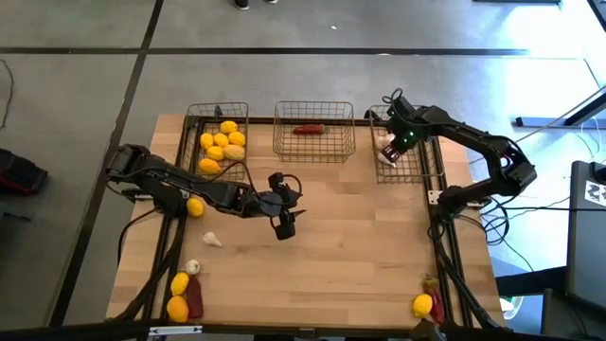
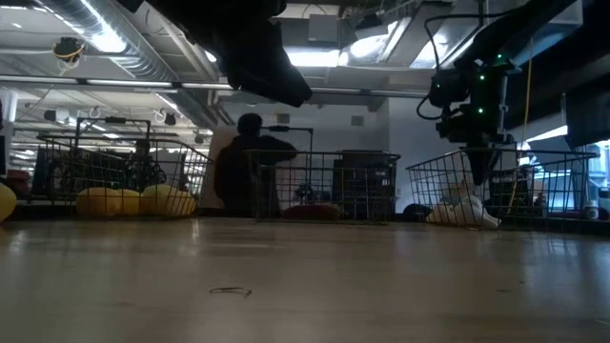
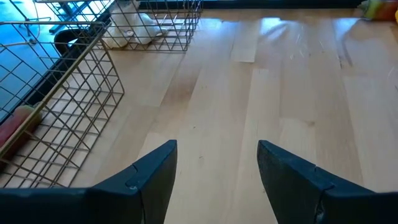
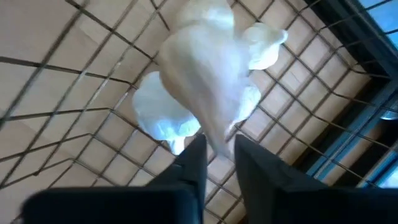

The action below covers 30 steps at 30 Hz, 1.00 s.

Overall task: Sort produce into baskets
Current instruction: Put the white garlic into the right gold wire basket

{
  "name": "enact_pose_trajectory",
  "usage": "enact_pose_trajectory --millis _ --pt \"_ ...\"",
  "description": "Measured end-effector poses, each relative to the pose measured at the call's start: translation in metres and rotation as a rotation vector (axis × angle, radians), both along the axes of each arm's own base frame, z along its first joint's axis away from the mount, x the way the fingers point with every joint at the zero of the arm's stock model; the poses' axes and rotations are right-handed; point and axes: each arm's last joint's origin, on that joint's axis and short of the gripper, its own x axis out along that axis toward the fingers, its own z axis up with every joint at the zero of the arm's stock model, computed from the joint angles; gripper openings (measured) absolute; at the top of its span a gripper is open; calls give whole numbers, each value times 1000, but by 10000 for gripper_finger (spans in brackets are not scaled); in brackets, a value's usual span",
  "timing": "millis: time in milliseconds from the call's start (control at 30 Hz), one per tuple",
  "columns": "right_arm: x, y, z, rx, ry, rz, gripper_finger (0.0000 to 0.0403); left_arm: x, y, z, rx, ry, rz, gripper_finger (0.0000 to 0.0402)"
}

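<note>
My right gripper points down into the right wire basket at the table's far right. Its fingers stand slightly apart, and a whitish garlic bulb shows blurred just below them, its narrow end at the gap. More garlic lies on that basket's floor. Lemons fill the left basket. A red chili lies in the middle basket. My left gripper hovers open over the table's middle, nothing between its fingers. My right gripper comes at the garlic bulb from above, with the bulb's narrow end right at the gap between the fingertips. I cannot tell whether the fingers touch it. The bulb is below the fingers, over the basket's floor.
Loose produce lies on the table. On the left are a lemon and a garlic bulb. At the near left are garlic, two lemons and a chili. At the near right are a lemon and a chili.
</note>
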Motion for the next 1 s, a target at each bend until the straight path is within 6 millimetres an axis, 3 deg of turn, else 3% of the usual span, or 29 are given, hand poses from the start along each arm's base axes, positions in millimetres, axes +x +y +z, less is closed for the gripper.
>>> enact_pose_trajectory --millis 200,433,767,1000 --pt "0 -1 0 -14 5 7 146 0 0 0 0 0 0 219" --pt "2 -3 8 -40 4 29 160 0 0 0 0 1 0 219" --pt "12 25 84 -212 -166 140 160 0 0 0 0 1 0 219" --pt "24 60 115 -350 -326 314 160 1 0 1 -1 -10 1 219"
